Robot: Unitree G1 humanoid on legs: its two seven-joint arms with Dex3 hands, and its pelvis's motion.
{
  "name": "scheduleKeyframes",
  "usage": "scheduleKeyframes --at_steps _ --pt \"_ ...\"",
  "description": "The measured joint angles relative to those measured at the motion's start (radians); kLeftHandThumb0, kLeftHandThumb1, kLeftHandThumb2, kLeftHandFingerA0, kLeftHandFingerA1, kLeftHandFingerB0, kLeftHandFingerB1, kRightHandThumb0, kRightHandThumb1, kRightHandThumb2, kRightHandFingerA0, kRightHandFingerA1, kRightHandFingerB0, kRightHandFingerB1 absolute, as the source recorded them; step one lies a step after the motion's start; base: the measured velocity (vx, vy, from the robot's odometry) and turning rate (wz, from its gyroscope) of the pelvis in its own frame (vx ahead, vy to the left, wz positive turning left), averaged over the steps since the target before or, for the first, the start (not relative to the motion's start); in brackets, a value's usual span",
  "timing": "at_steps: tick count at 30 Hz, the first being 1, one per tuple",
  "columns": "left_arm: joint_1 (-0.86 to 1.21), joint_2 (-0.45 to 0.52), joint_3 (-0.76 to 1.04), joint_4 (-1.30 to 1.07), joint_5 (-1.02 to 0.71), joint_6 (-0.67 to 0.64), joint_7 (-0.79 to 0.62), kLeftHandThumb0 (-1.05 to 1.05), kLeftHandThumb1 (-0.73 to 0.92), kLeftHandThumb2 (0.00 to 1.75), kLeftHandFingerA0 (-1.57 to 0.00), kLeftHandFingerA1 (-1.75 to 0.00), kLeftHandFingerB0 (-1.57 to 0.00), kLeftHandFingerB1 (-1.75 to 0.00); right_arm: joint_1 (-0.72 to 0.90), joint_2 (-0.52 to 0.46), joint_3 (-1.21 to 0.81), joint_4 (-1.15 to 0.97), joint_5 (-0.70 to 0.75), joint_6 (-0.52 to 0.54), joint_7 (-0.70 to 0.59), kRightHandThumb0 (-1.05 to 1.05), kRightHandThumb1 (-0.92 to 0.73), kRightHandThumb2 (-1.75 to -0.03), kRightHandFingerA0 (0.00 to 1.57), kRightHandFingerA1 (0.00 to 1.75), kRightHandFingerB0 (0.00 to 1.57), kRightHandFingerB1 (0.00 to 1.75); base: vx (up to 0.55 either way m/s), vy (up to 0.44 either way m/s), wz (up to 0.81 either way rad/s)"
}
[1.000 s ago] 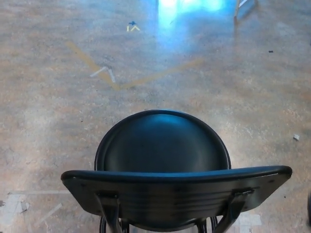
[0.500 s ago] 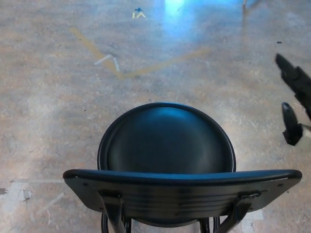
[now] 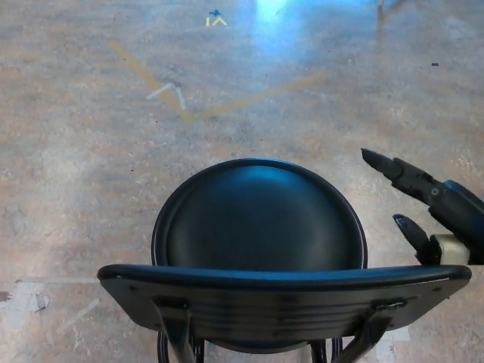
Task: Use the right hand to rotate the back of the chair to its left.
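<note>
A black chair (image 3: 261,249) stands on the concrete floor (image 3: 91,151) with its round seat ahead and its curved backrest (image 3: 283,299) nearest the camera. The right hand (image 3: 431,212) hovers just beyond the backrest's right end, fingers (image 3: 389,166) spread, holding nothing. The backrest looks rigid, smooth and likely slippery; its right end seems the best grip, giving leverage to swing a fairly light frame.
</note>
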Motion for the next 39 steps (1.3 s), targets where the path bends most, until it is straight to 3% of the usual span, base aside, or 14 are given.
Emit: scheduleKeyframes --at_steps 11,16,18,22,30,39 --pt "0.01 -0.007 0.005 0.002 0.0 -0.002 0.0 -0.81 0.47 0.56 -0.47 -0.38 -0.46 -0.35 0.012 -0.091 -0.139 0.121 0.028 -0.009 0.048 -0.96 -0.54 -0.96 0.0 0.11 0.0 0.0 0.0 0.0 0.0" --pt "0.01 -0.009 0.005 0.001 0.0 -0.003 0.0 -0.82 0.47 0.56 -0.47 -0.39 -0.46 -0.35 0.04 -0.115 -0.189 0.128 0.045 -0.012 0.066 -0.9 -0.51 -0.88 0.0 0.11 0.0 0.0 0.0 0.0 0.0" --pt "0.008 -0.009 0.005 0.002 0.0 -0.003 0.0 -0.86 0.41 0.62 -0.47 -0.4 -0.47 -0.36 0.057 -0.116 -0.199 0.124 0.049 -0.014 0.07 -0.94 -0.53 -0.92 0.0 0.11 0.0 0.0 0.0 0.0 0.0" --pt "0.003 -0.009 0.005 0.002 0.0 -0.003 0.0 -0.85 0.47 0.56 -0.49 -0.39 -0.47 -0.35 0.106 -0.113 -0.198 0.114 0.049 -0.023 0.073 -0.92 -0.51 -0.9 0.0 0.11 0.0 0.0 0.0 0.0 0.0" --pt "-0.009 -0.009 0.0 0.003 0.003 -0.004 0.0 -0.89 0.42 0.61 -0.47 -0.4 -0.46 -0.35 0.232 -0.06 -0.125 0.04 -0.011 -0.072 0.034 -0.91 -0.49 -0.93 0.0 0.14 0.0 0.0 0.0 0.0 0.0" --pt "-0.009 -0.008 -0.001 0.004 0.008 -0.004 0.001 -0.87 0.42 0.6 -0.46 -0.39 -0.45 -0.35 0.355 -0.007 0.008 -0.113 -0.107 -0.06 0.005 -0.89 -0.48 -0.91 0.0 0.15 0.0 0.0 0.0 0.0 0.0"
